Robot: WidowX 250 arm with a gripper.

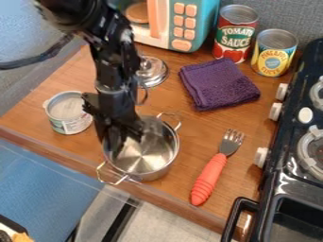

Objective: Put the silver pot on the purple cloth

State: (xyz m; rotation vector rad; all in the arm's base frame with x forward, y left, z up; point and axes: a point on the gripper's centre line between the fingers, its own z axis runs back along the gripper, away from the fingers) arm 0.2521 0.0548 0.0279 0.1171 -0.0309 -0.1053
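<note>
The black gripper (121,137) hangs down over the left part of a shiny metal pot (148,153), its lower end overlapping the pot's rim and interior. Two wire handles stick out from the pot, one at the back right and one at the front left. Left of the gripper stands an opened can (67,112) with a pale label. Behind the arm, a metal lid (152,71) lies on the counter, partly hidden by the arm.
A fork with an orange handle (209,178) lies right of the pot. Behind are a folded purple cloth (217,84), a tomato sauce can (235,34), a yellow can (274,53) and a toy microwave (184,23). A black stove (296,142) borders the right; the counter edge (157,197) runs in front.
</note>
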